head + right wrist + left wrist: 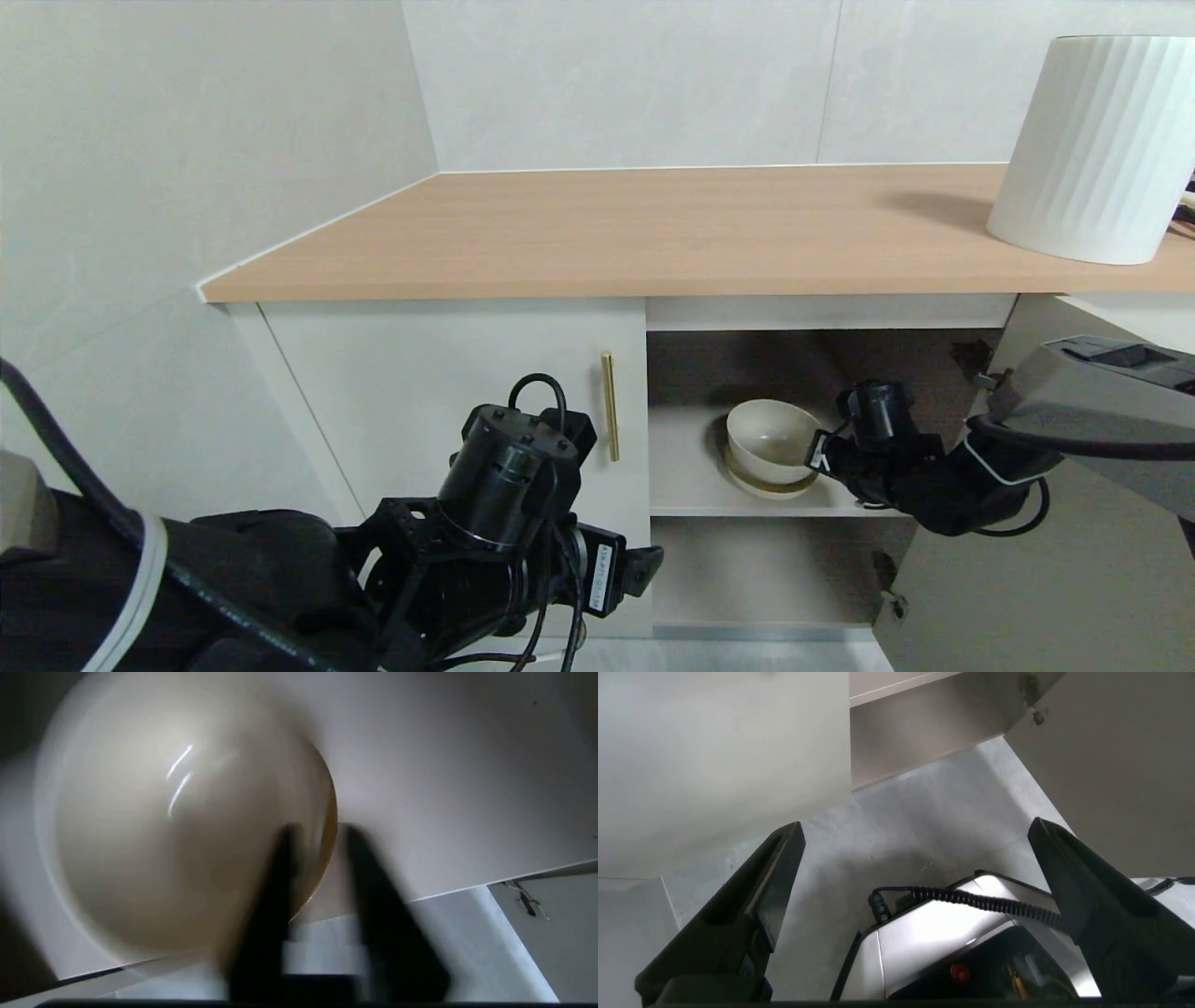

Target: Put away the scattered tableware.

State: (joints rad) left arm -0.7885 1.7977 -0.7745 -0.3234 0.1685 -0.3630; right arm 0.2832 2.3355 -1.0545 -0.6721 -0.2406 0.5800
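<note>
A cream bowl [770, 439] sits tilted on a gold-rimmed plate [770, 485] on the upper shelf [686, 467] of the open cabinet. My right gripper [822, 459] reaches into the cabinet and meets the bowl's near rim. In the right wrist view the bowl [168, 840] looms large, and the right gripper [318, 838] has a dark finger on each side of its rim, partly open. My left gripper [915, 835] hangs low in front of the closed cabinet door, open and empty, above the grey floor.
The wooden counter [607, 224] carries a white ribbed container [1092, 149] at the right. The left door's gold handle [609, 406] is beside the opening. The right door [1027, 569] stands swung out. A lower shelf [766, 569] lies beneath.
</note>
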